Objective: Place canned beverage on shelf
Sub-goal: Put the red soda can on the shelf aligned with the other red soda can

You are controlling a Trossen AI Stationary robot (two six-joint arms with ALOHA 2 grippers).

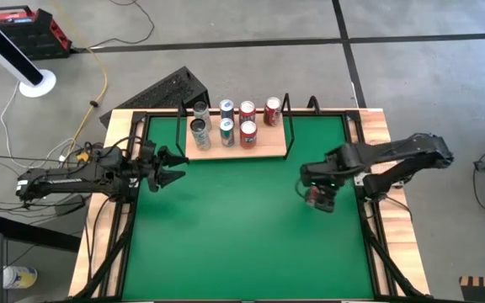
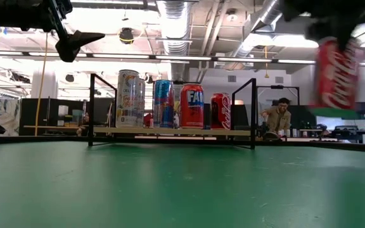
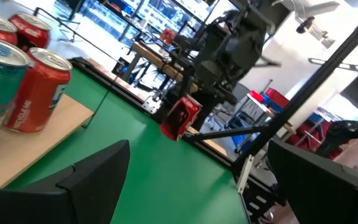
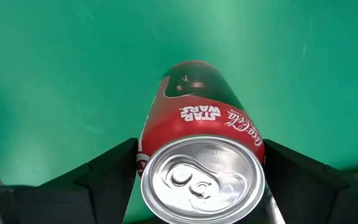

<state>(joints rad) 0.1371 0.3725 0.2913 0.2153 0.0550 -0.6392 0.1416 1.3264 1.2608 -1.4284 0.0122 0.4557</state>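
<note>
Shelf (image 1: 238, 150): far edge of green mat (image 1: 242, 227), seven cans (image 1: 226, 122) standing on it.
Red can (image 4: 201, 155): clamped in right gripper (image 1: 318, 195), lifted clear of the mat, right side, well apart from shelf.
Left gripper (image 1: 173, 168): fingers apart, empty, near the shelf's left end.

Right wrist view, centre of frame: a red can (image 4: 201, 155) bears "STAR WARS" in white letters beside the white Coca-Cola script. Low view, upper right: the same red can (image 2: 336, 73) shows the white Coca-Cola script. Low view, centre, on the shelf (image 2: 170, 131): a red can (image 2: 191, 106) reads "FA"; the neighbouring red can to its right shows the white Coca-Cola script.
</note>
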